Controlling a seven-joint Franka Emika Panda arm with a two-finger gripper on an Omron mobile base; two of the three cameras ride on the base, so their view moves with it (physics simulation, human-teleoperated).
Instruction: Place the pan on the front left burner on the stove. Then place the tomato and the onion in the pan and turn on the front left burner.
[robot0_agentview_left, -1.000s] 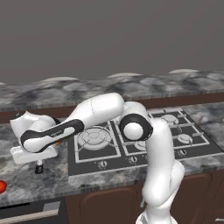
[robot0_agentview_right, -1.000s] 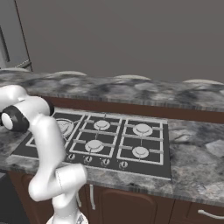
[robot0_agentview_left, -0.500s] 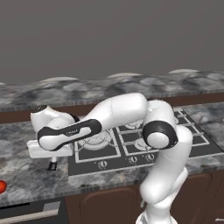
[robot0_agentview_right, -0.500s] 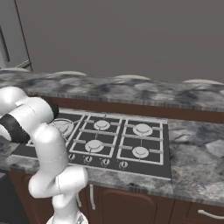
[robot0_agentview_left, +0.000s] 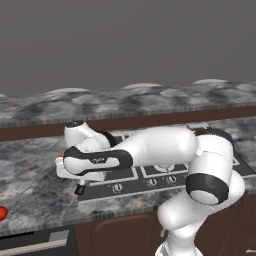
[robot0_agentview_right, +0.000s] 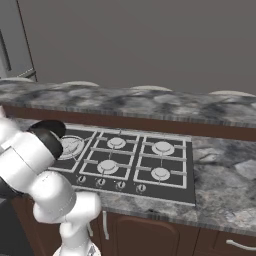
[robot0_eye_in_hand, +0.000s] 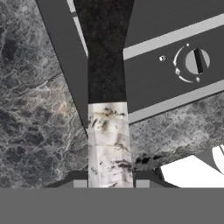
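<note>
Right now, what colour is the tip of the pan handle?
Pale grey-white with dark speckles; the handle tip shows best in the hand view.

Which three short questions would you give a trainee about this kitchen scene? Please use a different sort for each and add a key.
1. True or false: the tomato already lies in the pan.
2. In the hand view, what lies between the fingers? A: the pan's handle. B: a knob. C: the onion.
3. Fill in: in the right base view the stove shows ___ burners.

Key: 1 false, it lies on the counter at the far left of the left base view. 2 A. 3 five.
</note>
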